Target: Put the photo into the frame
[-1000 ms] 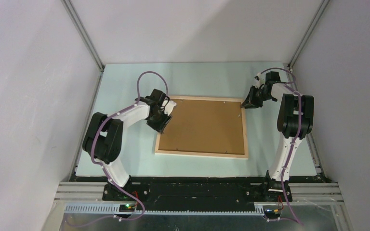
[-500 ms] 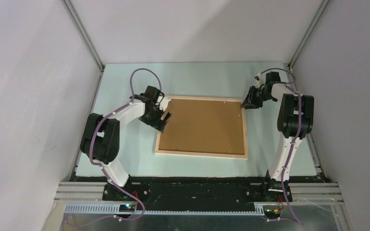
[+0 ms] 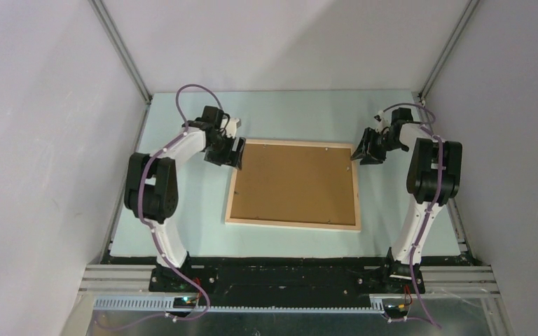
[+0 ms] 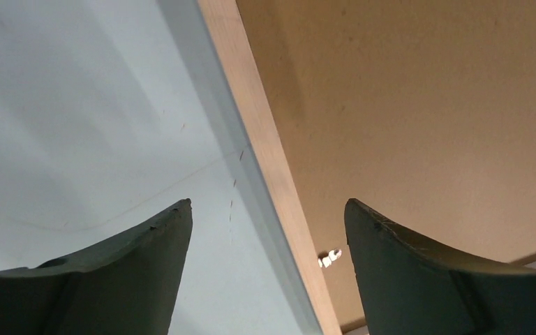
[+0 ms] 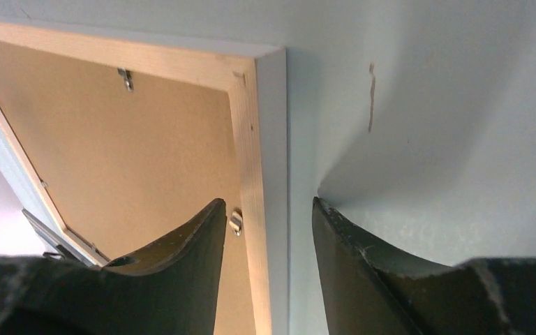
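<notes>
- The 2 arms are bolted at the near edge of the tabletop (image 3: 196,234), with both grippers reached out well beyond their bases.
- The frame (image 3: 291,225) is laid flat on the tabletop between the 2 arms. Its near rail lies well short of either gripper, and its 2 far corners are beside the grippers.
- A brown backing board (image 3: 294,183) is seen filling the frame, turned upward and spanning the space between the 2 grippers.
- The left gripper (image 4: 266,206) is held over the frame's left rail near the far-left corner. Its jaws are spread wide and nothing is held. In its wrist view the pale rail is seen passing between the fingers, with bare tabletop on the outer side and backing board on the inner side.
- A small metal tab (image 4: 329,258) is seen on the board, just beside the inner finger.
- The right gripper (image 5: 265,202) is set astride the right rail just short of the far-right corner. Its jaws are partly apart and nothing is clamped, as a gap is seen between the outer finger and the rail.
- A metal clip (image 5: 235,222) is seen just beside the inner finger of the right gripper.
</notes>
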Tool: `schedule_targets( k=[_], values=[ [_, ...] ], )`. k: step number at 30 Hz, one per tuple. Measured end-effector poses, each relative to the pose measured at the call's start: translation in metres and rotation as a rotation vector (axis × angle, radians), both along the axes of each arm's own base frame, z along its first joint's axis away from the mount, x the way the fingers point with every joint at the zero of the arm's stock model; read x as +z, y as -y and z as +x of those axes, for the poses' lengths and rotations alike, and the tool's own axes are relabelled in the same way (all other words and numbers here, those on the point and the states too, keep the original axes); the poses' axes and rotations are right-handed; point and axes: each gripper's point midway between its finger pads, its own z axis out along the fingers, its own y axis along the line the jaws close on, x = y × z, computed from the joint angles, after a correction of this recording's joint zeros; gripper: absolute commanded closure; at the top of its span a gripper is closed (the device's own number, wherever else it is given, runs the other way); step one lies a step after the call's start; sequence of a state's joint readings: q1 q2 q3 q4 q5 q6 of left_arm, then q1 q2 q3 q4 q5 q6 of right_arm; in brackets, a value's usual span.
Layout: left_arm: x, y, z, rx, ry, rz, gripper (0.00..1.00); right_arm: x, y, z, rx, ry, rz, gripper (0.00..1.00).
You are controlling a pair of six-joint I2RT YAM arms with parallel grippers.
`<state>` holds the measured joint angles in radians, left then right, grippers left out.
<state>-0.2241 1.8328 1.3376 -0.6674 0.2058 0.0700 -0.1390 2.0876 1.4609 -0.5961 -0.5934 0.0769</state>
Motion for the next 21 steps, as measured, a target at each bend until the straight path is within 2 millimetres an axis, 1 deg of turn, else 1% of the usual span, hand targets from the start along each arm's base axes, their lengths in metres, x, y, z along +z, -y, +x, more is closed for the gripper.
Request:
schedule_targets(
  k=[2,7,12,16,21],
  values=[
    [-0.007,0.005,0.006,0.012,-0.023,-0.015,0.20,0.000,0.001,-0.007,0.006,-0.012,-0.004,0.46],
    [-0.021,0.011,0.016,0.032,-0.059,-0.032,0.34,0.000,0.002,-0.028,0.028,-0.037,-0.024,0.45],
    [-0.027,0.015,0.021,0.052,-0.079,-0.050,0.44,0.001,0.005,-0.049,0.041,-0.059,-0.036,0.47],
    [-0.029,0.017,0.020,0.063,-0.092,-0.061,0.53,0.000,0.010,-0.052,0.030,-0.065,-0.036,0.48],
    [-0.033,0.019,0.018,0.066,-0.099,-0.074,0.58,0.000,0.012,-0.055,0.026,-0.067,-0.035,0.48]
  ],
)
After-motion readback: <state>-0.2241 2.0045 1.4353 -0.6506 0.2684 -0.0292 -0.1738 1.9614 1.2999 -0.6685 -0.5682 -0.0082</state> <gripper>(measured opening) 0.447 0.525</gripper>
